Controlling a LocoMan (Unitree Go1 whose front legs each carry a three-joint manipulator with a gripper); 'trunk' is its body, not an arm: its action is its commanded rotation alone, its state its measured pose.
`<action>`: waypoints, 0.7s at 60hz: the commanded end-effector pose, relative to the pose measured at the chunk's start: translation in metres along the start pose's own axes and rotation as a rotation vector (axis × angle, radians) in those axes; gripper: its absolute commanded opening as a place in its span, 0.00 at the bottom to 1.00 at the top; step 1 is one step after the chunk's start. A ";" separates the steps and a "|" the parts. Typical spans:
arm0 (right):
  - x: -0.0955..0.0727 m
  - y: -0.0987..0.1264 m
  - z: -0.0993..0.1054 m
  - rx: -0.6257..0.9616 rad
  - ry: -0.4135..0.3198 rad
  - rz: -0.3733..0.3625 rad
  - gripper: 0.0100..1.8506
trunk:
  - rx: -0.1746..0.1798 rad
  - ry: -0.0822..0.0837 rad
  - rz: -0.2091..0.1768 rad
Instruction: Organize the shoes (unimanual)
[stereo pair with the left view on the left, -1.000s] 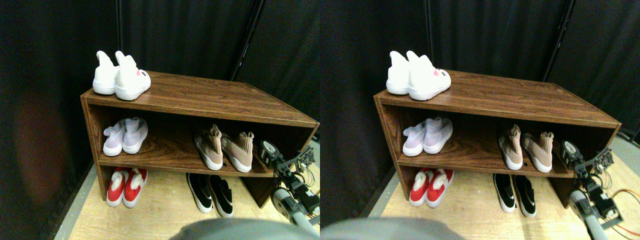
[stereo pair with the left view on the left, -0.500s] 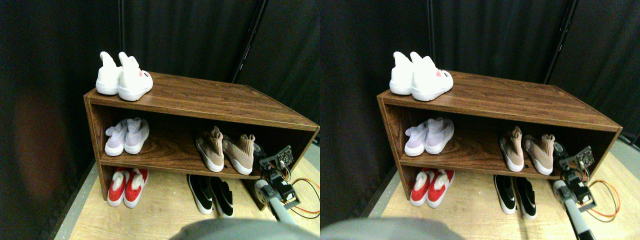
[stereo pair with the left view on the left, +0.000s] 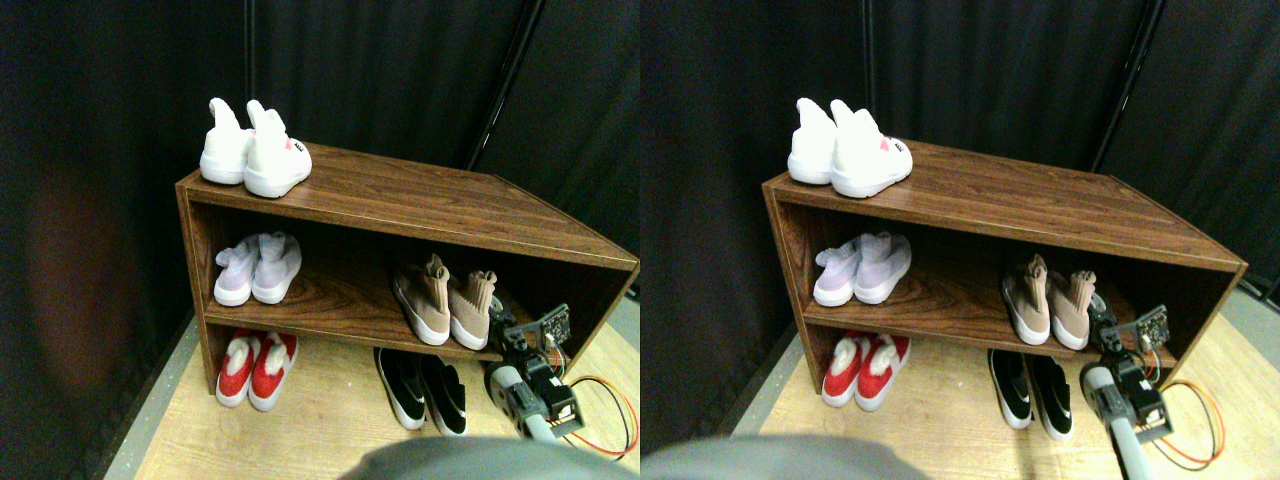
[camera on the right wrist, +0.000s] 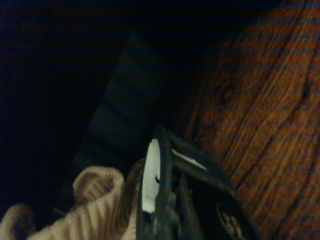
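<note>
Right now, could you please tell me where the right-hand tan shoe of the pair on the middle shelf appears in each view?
Stereo pair view: the right tan shoe stands on the middle shelf, right of centre, beside its mate, with the robot's hand at its outer side.
Wrist view: its ribbed tan knit collar fills the lower-left corner, against the dark jaw frame.
Shared landmark: the dark wood grain of the shelf.

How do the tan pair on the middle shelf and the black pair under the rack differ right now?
The tan pair is high-collared knit and stands on the middle shelf; the black pair is low-cut and sits on the floor beneath it. The right gripper is up against the tan pair's right shoe, while the black pair has nothing touching it. Both have white soles and sit side by side.
</note>
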 end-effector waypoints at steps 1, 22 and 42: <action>0.000 -0.001 -0.003 -0.007 0.016 -0.024 0.03 | -0.012 0.020 0.016; 0.004 -0.004 -0.008 0.007 0.008 -0.050 0.03 | -0.012 0.029 0.018; -0.004 -0.001 -0.010 0.022 0.016 -0.039 0.03 | -0.006 0.028 0.010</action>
